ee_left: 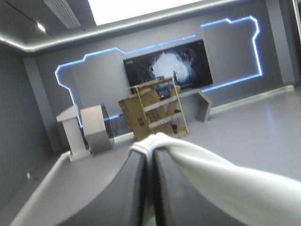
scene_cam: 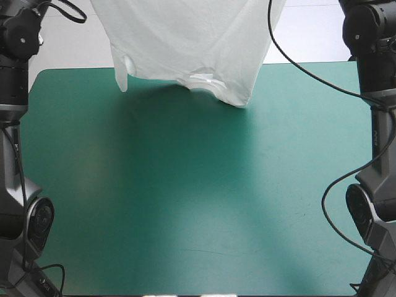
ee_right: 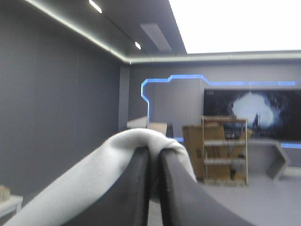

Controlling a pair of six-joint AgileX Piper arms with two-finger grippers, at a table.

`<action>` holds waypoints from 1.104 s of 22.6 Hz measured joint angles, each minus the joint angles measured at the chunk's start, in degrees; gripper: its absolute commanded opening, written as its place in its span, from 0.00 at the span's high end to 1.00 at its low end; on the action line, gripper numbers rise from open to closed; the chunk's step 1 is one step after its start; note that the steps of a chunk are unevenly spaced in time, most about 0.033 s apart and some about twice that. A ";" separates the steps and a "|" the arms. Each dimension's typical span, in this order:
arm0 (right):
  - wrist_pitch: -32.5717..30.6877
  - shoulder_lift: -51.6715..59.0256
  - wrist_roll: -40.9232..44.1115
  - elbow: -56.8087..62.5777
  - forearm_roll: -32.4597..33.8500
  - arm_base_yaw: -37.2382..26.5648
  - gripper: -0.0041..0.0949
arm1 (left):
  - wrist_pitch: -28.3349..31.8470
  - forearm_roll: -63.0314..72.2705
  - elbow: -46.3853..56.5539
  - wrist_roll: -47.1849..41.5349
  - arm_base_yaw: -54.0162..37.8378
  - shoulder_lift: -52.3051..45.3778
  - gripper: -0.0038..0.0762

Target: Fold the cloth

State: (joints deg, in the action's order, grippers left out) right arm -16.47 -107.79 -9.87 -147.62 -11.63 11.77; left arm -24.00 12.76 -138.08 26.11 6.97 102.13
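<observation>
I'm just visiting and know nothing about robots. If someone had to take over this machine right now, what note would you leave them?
Left tool: shut on the white short-sleeved T-shirt, with cloth draped over its black tips.
Right tool: shut on the same shirt.
Shirt: held up in the air by both raised arms, its lower edge hanging over the far part of the teal-green table cover.
Done: shirt picked up and hung open.
Left: lay it flat on the table, then make every fold; none is visible yet.
</observation>
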 measured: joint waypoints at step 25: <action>-53.38 -9.04 5.99 23.03 1.97 -1.60 0.98 | -47.40 -8.62 14.67 -8.47 0.00 12.90 0.93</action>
State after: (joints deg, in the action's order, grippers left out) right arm -69.85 -116.83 -3.87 -124.59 -9.67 10.17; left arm -71.40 4.14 -123.41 17.65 6.97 115.03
